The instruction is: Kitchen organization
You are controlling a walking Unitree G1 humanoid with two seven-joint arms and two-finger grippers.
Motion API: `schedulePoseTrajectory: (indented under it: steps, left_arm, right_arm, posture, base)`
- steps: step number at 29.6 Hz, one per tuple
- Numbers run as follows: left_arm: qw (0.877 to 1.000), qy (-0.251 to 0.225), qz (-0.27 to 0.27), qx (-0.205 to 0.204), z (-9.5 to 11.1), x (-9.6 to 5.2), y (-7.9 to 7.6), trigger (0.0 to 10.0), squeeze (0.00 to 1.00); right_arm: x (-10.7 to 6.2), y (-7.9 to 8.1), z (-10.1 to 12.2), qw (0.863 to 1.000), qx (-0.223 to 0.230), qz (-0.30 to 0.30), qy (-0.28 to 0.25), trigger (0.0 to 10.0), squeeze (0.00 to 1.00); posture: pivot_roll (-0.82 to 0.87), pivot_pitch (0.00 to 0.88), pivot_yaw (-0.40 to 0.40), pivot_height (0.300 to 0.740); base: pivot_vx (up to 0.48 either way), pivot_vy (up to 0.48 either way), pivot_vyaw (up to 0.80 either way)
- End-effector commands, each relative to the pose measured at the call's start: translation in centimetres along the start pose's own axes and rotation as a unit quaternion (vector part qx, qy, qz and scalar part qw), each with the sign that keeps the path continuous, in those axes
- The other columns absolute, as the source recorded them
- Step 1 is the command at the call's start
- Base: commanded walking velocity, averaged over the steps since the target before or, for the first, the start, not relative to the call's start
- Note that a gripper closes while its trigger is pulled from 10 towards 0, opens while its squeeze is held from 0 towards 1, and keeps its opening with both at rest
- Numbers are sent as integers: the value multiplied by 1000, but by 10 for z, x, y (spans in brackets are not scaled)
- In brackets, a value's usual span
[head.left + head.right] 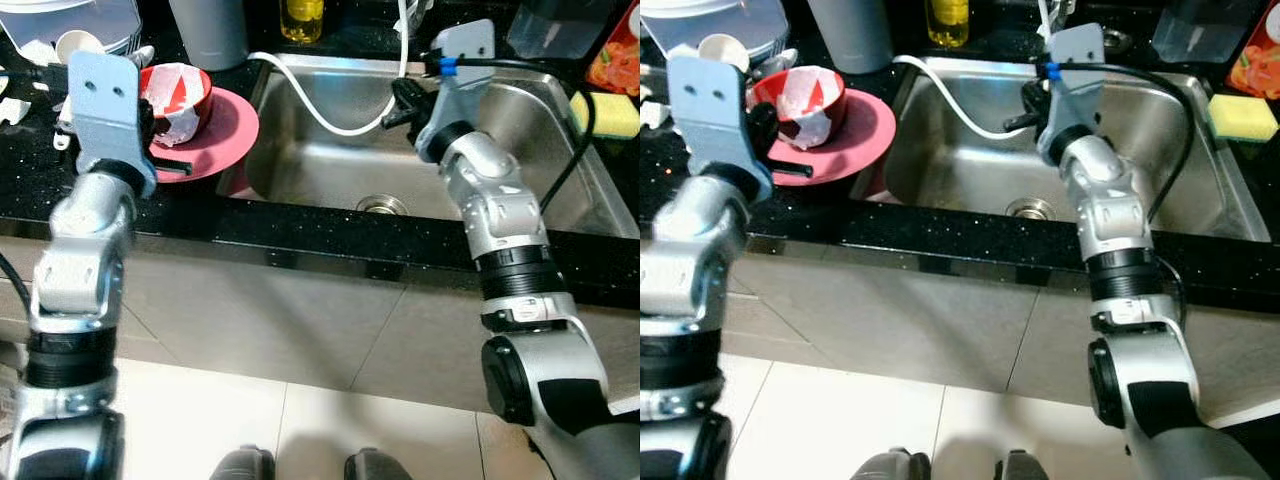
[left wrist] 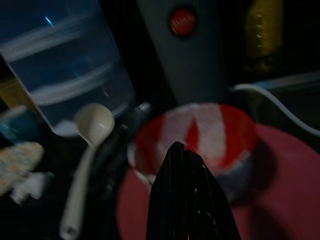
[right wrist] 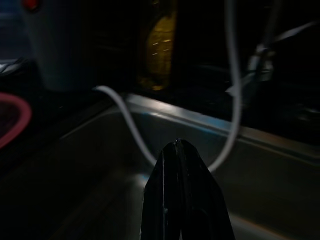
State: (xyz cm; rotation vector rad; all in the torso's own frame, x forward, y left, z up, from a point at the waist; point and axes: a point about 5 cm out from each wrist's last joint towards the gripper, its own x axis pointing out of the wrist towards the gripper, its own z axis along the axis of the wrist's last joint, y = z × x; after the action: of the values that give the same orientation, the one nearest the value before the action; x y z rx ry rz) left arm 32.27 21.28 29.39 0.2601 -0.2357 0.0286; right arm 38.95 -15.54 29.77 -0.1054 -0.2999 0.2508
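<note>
Left gripper is right by the red bowl

The red bowl (image 1: 176,97) sits on the pink plate (image 1: 225,135) on the tabletop (image 1: 300,228), at 1 o'clock from the left gripper (image 2: 186,165), pressed together. The right gripper (image 3: 178,160), also pressed together, hangs over the sink (image 1: 520,175), farther off.

A home kitchen: a steel sink (image 1: 330,150) set in a black speckled counter (image 1: 300,225), a sponge (image 1: 605,113) at its right, dirty dishes (image 1: 195,125) at its left.

Red-and-white bowl (image 1: 176,97), pink plate (image 1: 228,132)
</note>
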Motion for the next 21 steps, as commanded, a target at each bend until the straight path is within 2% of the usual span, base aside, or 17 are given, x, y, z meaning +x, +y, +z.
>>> schedulePoseTrajectory:
  steps: [1, 4, 5, 6, 7, 11, 16, 19, 20, 21]
  left_arm:
    - [1000, 26, 1, 17, -4, 3, 10, 10000, 0]
    - [999, 33, 0, 21, -5, 4, 11, 10000, 0]
    - [999, 45, -2, 29, -8, 6, 15, 10000, 86]
    - [998, 53, -8, 39, -9, 8, 18, 10000, 286]
    - [997, 61, -13, 46, -11, 10, 20, 10000, 1000]
    - [996, 79, -37, 28, -13, 16, 25, 10000, 1000]
    - [996, 73, -52, 6, -7, 23, 28, 10000, 1000]
    - [990, 59, -113, -51, 6, 28, 22, 10000, 1000]
    - [990, 59, -113, -51, 6, 28, 22, 10000, 1000]
    - [986, 56, -138, -73, 9, 30, 18, 10000, 1000]
  right_arm:
    - [2, -2, 3, 1000, -5, -6, -6, 10000, 0]
    - [1, -2, 4, 1000, -4, -7, -7, 10000, 0]
    - [1, -2, 4, 1000, -3, -9, -9, 10000, 0]
    - [0, -2, 4, 1000, -3, -10, -10, 10000, 0]
    - [0, -3, 4, 1000, -3, -12, -10, 10000, 0]
    - [-2, -6, 3, 1000, -3, -17, -11, 10000, 0]
    - [-2, -7, 3, 1000, -1, -20, -14, 10000, 0]
    - [-3, -7, 3, 1000, 1, -22, -16, 10000, 0]
    - [-3, -7, 3, 1000, 1, -22, -16, 10000, 0]
    - [-3, -6, 3, 1000, 2, -22, -16, 10000, 0]
  posture:
    - [3, 56, 46, 740]
    - [3, 56, 46, 740]
    - [5, 56, 53, 740]
    - [4, 57, 54, 740]
    - [4, 58, 55, 740]
    - [4, 62, 56, 740]
    - [3, 66, 60, 740]
    - [9, 70, 62, 740]
    - [9, 70, 62, 740]
    - [9, 71, 61, 740]
  base:
    - [0, 0, 0]
    - [0, 0, 0]
    - [0, 0, 0]
    - [0, 0, 0]
    - [0, 0, 0]
    - [0, 0, 0]
    - [0, 0, 0]
    - [0, 0, 0]
    - [0, 0, 0]
    - [0, 0, 0]
